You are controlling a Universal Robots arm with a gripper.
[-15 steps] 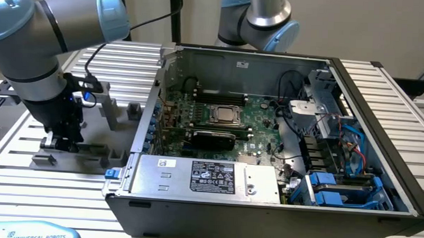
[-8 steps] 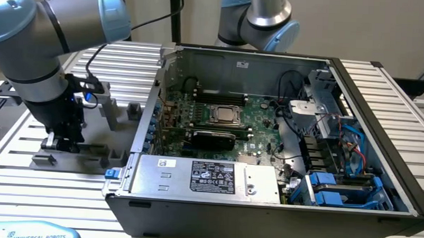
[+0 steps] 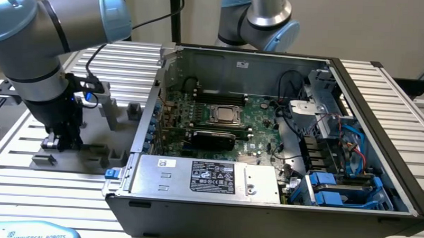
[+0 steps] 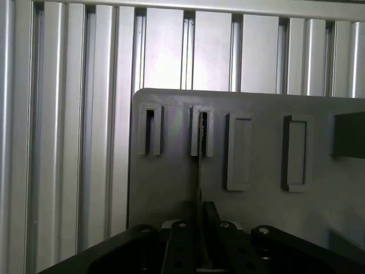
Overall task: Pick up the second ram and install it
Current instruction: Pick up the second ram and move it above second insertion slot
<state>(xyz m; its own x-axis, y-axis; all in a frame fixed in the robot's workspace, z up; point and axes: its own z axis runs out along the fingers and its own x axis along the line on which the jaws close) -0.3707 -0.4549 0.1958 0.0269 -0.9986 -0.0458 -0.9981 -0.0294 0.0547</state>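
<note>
Claw (image 4: pixel 199 225) pinching second ram (image 4: pixel 199 171), thin edge betw. fingers.
Ram's long axis runs straight from claw to slot (image 4: pixel 202 134) in grey fixture (image 4: pixel 165 188) on tabletop (image 4: pixel 63 142); at the exterior view's left, well apart from PC case (image 3: pixel 265 219).

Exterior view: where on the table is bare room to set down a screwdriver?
Bare table slats lie at the exterior view's right of the computer case, and on the near side of the grey fixture plate. The plate and the case's inside are crowded.
</note>
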